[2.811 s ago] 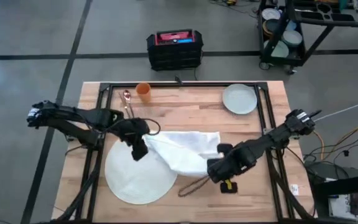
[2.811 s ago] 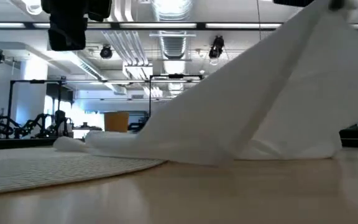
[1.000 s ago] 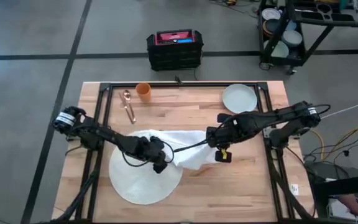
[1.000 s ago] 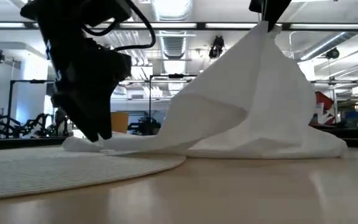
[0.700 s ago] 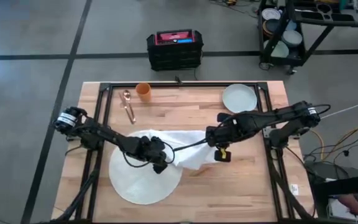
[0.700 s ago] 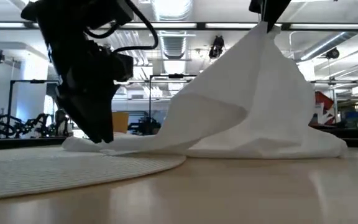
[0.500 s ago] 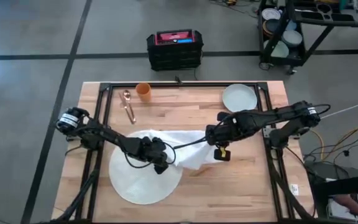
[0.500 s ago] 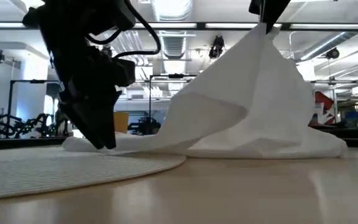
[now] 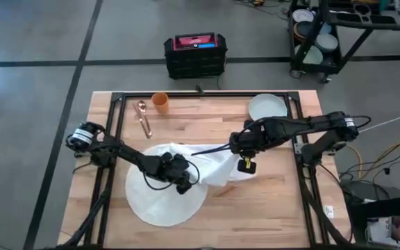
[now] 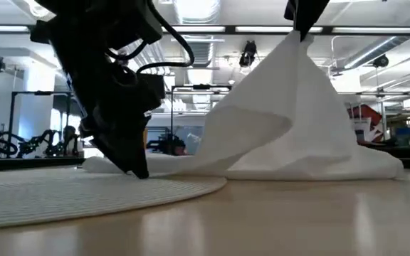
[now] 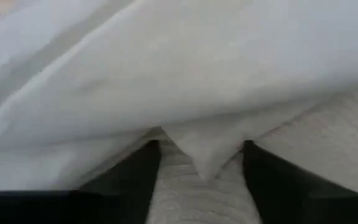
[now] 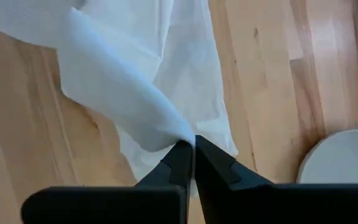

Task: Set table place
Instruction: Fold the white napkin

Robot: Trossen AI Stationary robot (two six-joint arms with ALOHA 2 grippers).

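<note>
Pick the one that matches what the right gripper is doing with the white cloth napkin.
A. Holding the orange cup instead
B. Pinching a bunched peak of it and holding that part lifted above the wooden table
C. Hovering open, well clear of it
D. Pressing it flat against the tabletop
B: the right gripper is closed on a gathered peak of the white cloth napkin, which tents up from the wooden table in the low view.
</note>
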